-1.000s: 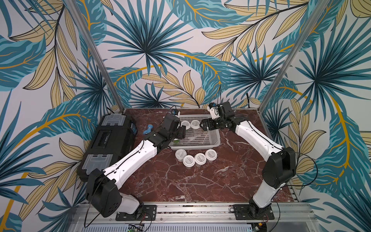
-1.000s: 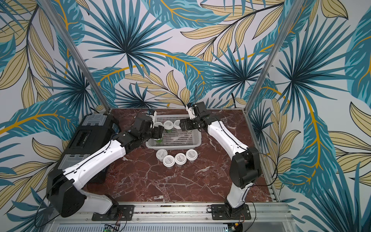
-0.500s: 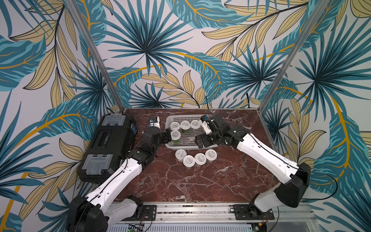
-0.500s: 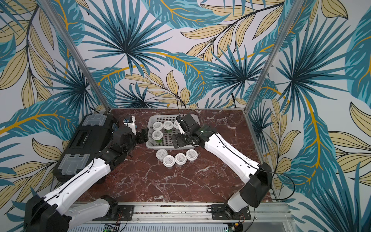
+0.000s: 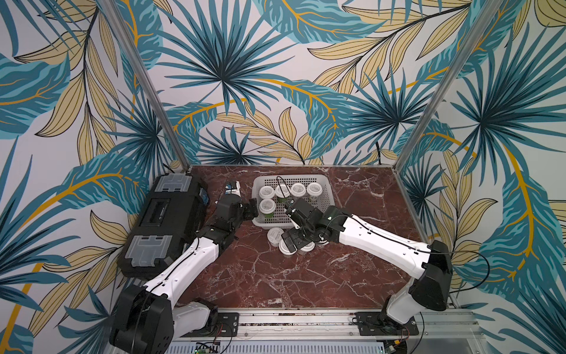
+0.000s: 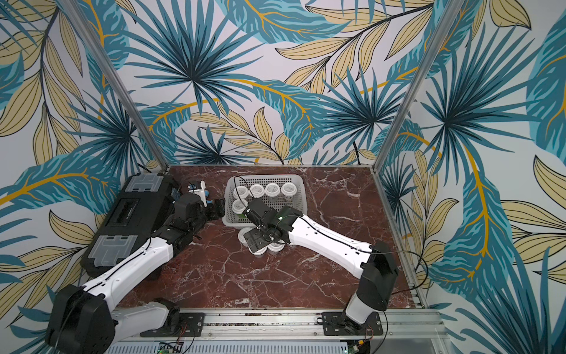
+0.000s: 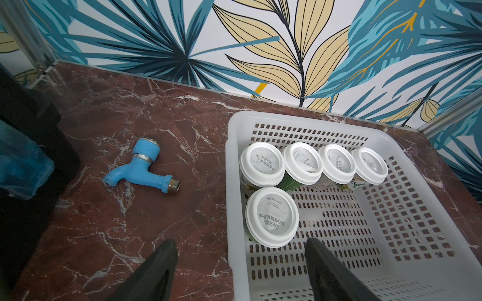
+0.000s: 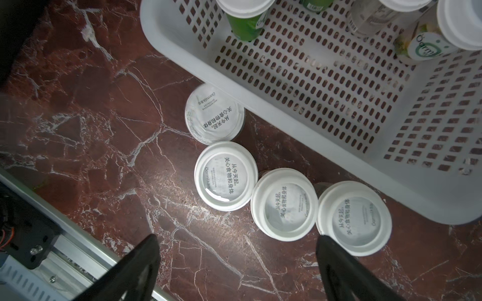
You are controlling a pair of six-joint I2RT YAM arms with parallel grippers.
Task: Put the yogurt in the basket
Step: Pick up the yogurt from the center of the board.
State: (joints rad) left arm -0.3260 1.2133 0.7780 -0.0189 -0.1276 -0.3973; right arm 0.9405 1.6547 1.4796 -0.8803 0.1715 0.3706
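**Top views.** Basket (image 5: 291,177): back middle of the bench (image 5: 291,282). Contents: five yogurt cups (image 5: 267,206), upright, four in a rear row and one in front at the left end. The rest of its floor is bare. Black toolbox (image 5: 165,220): left side, lid down, contents hidden.

**Left wrist view.** Left claw (image 7: 240,242): spread, holding nothing, at the basket's left wall, just short of the front cup (image 7: 271,216). Blue tap (image 7: 142,169): lying on the bench beside the basket.

**Right wrist view.** Right claw (image 8: 238,237): spread, holding nothing, hovering over the loose cups (image 8: 225,176). There are four, upright, in a touching line just outside the basket's near wall.

**Step in hand (judged).** Five of nine are stowed, and the right arm is lining up the next pick. The cups touch, so an end cup gives the fingers most room. The move then calls for descending astride it, pinching, lifting clear of the rim and setting it on the bare floor.
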